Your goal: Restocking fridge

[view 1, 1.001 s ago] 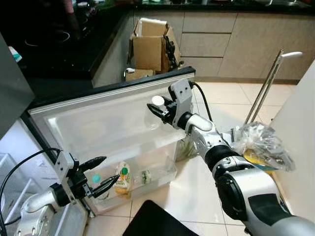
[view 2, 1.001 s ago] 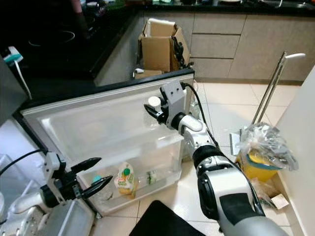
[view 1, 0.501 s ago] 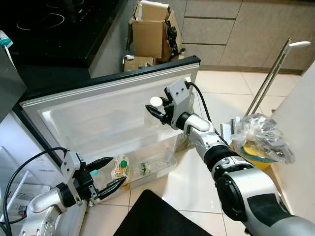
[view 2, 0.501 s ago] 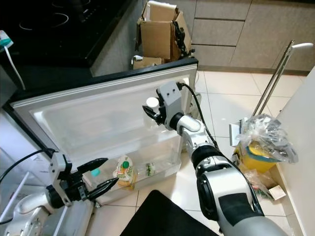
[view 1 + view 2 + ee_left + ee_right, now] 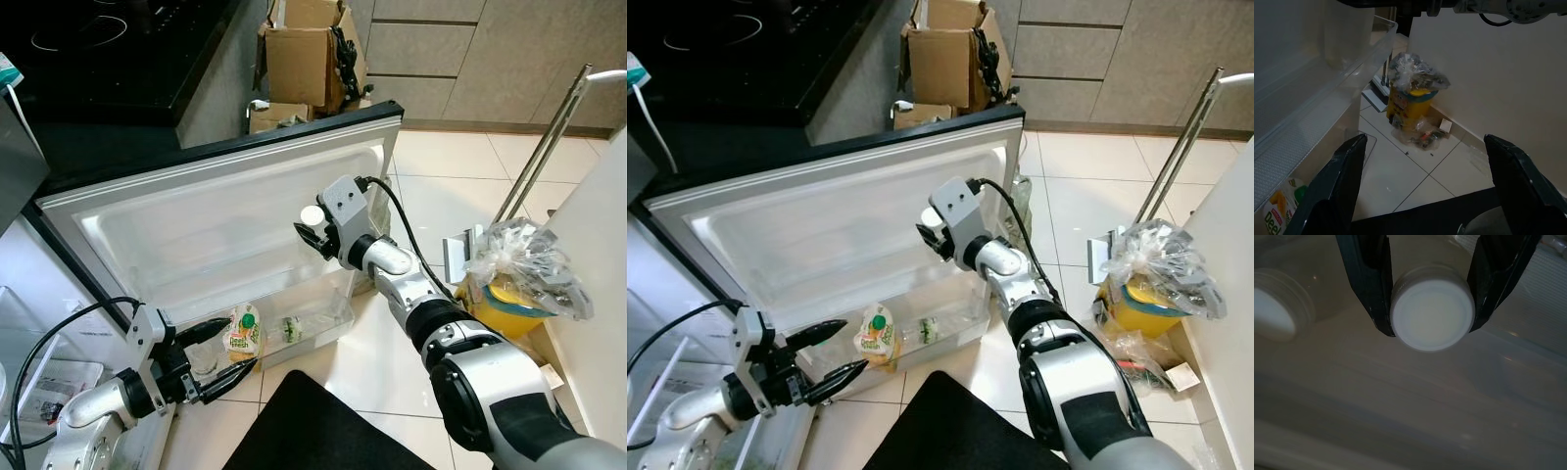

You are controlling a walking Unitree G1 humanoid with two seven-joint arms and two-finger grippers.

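Fridge door (image 5: 196, 211) hangs open, inner side facing the robot. Right gripper (image 5: 315, 229) is up against the door's inner panel at mid height, fingers (image 5: 1369, 281) pinching a clear bottle with a white cap (image 5: 312, 215); in the right wrist view the cap (image 5: 1431, 313) sits squarely between both fingers, touching each. Left gripper (image 5: 227, 351) is low, just in front of the clear door bin (image 5: 323, 315) at the bottom of the door, fingers spread, holding nothing. Bin contents: a yellow-labelled juice bottle with green cap (image 5: 241, 330) at its left end, and a smaller bottle lying on its side (image 5: 290, 328) beside it. Black mat (image 5: 313, 431) on the tiled floor below. To the right, a yellow bin with a clear plastic bag (image 5: 524, 284) near the wall. Cardboard boxes (image 5: 302, 44) by the cabinets behind the door.
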